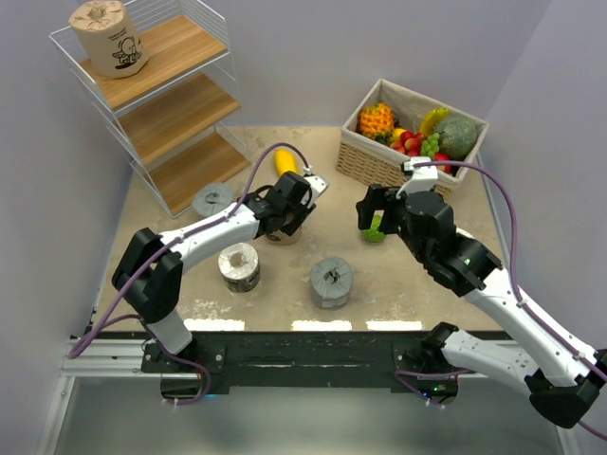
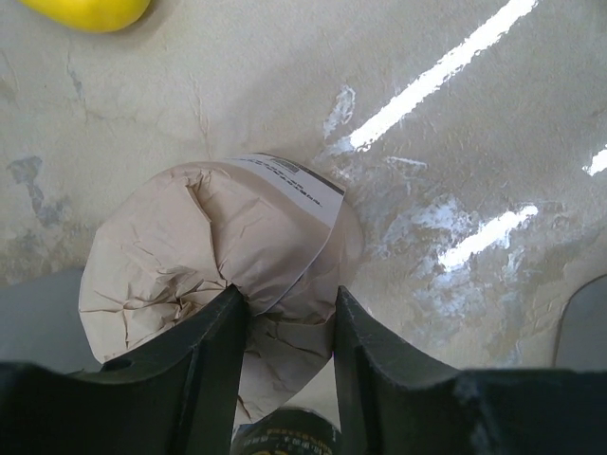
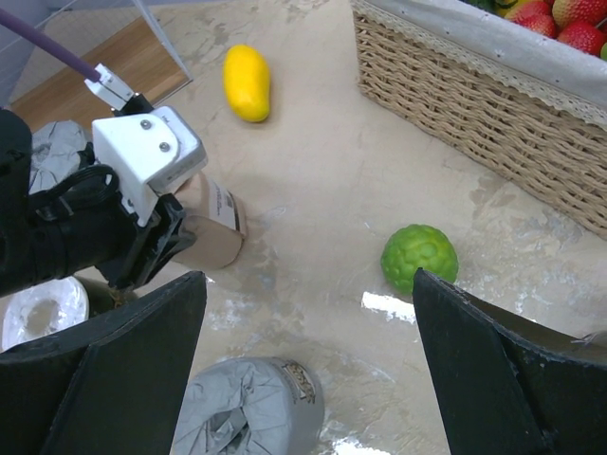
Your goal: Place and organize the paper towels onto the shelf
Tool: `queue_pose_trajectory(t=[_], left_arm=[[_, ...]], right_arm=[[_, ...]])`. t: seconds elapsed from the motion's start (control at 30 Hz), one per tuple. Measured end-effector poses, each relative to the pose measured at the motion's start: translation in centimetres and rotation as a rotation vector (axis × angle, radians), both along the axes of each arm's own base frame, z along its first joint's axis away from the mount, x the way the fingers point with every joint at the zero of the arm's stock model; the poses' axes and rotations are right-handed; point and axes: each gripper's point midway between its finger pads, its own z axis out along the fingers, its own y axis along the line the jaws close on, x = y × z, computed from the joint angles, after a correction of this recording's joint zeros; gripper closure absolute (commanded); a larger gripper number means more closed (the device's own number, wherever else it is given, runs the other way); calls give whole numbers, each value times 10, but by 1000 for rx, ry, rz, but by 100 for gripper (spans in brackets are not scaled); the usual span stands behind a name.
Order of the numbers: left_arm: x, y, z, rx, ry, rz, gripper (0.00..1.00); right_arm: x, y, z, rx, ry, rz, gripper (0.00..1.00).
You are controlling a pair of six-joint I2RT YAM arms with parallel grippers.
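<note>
The white wire shelf (image 1: 180, 95) stands at the back left, with a tan printed paper towel roll (image 1: 107, 36) on its top board. My left gripper (image 1: 285, 213) is shut on the rim of a second tan wrapped roll (image 2: 209, 246), low over the table; this roll also shows in the right wrist view (image 3: 216, 230). A pale grey roll (image 1: 212, 199) lies by the shelf's foot. A cream roll (image 1: 239, 266) and a grey roll (image 1: 331, 282) stand near the front. My right gripper (image 1: 375, 213) is open and empty above the lime.
A yellow mango (image 1: 285, 161) lies behind the left gripper. A green lime (image 3: 419, 256) lies under the right gripper, in front of the wicker fruit basket (image 1: 379, 161) at the back right. The shelf's two lower boards (image 1: 175, 109) are bare.
</note>
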Motion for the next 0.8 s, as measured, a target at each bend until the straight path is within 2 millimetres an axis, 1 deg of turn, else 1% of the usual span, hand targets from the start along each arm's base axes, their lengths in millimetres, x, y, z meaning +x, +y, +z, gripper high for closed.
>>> queue_pose_trajectory(t=[0.1,0.17,0.3,0.33,0.47,0.5,0.53,0.6,0.67,0.8], left_arm=[[-5,7,9,5,-3,12,64],[-8,13,20,8,-17,22,64],[-9,24,47,19,-54,48,63],[-8,25,56,17,-69,54,63],[0,29,106,-14,-162,80,63],[2,30,122,-24,-194,83,63],[5,31,143,-37,-234,88,63],[8,34,174,-60,-301,96,62],[11,41,207,-72,-378,108,62],[14,58,258,-58,-510,139,63]], right_arm=[[1,1,-2,-10,3,2,6],[3,2,-5,-21,10,3,6],[6,5,-11,-39,25,7,6],[6,5,-11,-40,26,7,6],[8,8,-6,-36,22,11,7],[8,8,-3,-33,19,10,7],[9,8,0,-30,16,10,7],[9,8,4,-24,8,10,7],[10,9,12,-16,-3,11,7],[10,9,23,-5,-19,12,7]])
